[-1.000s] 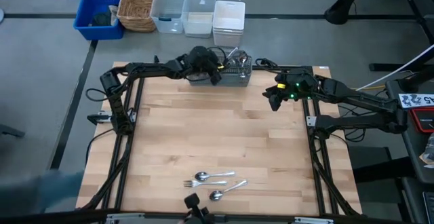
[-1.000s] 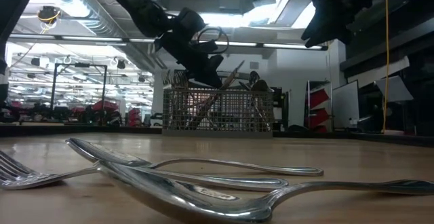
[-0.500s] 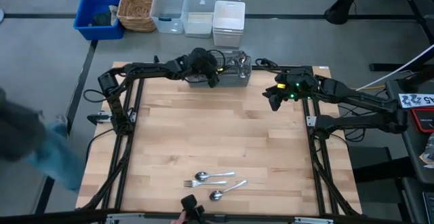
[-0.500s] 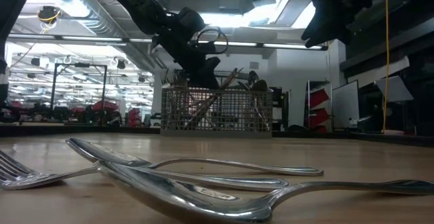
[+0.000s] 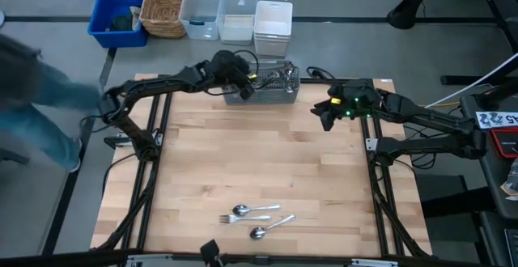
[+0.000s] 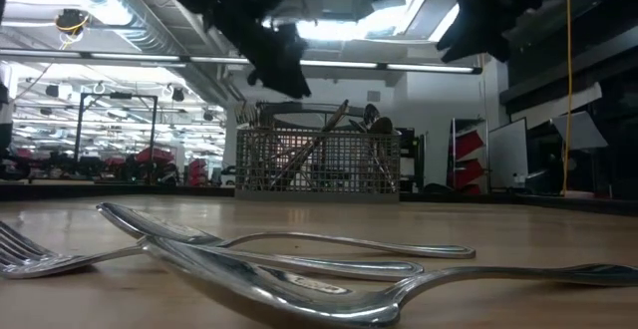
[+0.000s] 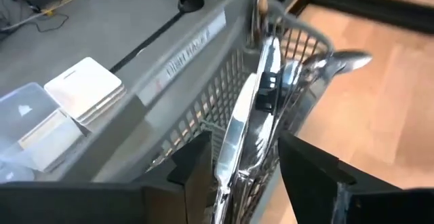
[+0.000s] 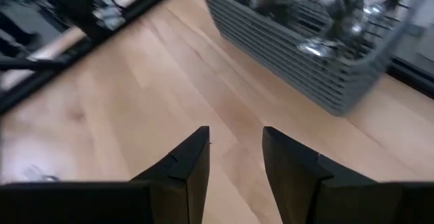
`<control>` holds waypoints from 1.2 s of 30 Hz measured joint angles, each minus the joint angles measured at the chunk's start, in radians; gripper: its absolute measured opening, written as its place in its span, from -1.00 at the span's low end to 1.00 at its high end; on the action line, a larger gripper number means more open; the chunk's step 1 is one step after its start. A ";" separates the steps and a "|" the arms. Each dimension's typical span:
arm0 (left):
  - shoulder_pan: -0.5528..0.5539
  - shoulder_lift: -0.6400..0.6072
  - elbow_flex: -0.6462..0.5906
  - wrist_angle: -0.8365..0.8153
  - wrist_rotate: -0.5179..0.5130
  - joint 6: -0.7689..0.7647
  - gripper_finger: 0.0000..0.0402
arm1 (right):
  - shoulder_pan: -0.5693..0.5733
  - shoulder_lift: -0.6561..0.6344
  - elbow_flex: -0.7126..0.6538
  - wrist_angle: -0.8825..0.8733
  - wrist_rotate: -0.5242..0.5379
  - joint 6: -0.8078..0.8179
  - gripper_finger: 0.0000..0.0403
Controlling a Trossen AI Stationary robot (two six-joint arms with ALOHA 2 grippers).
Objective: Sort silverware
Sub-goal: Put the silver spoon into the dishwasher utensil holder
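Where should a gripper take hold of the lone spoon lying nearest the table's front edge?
Best on the spoon's slim handle, near the middle, coming straight down from above with the fingers across it. It lies flat and angled on the table, apart from the fork and spoon beside it; the handle is narrow and straight, while the bowl would likely slip.

Robotics lab, exposed ceiling ducts (image 6: 110, 10), strip lights (image 6: 329, 30), equipment racks (image 6: 469, 155)

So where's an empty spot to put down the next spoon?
The wide bare wood between the mesh basket at the far edge and the three pieces of silverware near the front. It's crowded by the basket, under the left gripper.
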 joint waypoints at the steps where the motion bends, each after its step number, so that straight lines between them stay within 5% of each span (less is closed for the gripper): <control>1: -0.002 -0.018 0.001 -0.011 0.001 0.000 -0.24 | 0.000 0.000 0.000 0.016 -0.015 0.004 -0.31; 11: -0.068 -0.200 -0.002 -0.320 0.144 -0.066 -0.26 | 0.034 0.095 0.000 0.254 -0.231 0.008 -0.31; 20: -0.195 -0.432 -0.178 -0.353 0.168 -0.238 -0.26 | 0.242 0.301 0.000 0.507 -0.238 -0.014 -0.31; 28: -0.360 -0.593 -0.326 -0.350 0.163 -0.507 -0.26 | 0.430 0.482 0.000 0.560 -0.233 -0.096 -0.31; 36: -0.555 -0.605 -0.382 -0.339 0.160 -0.591 -0.26 | 0.621 0.660 0.019 0.660 -0.072 -0.135 -0.31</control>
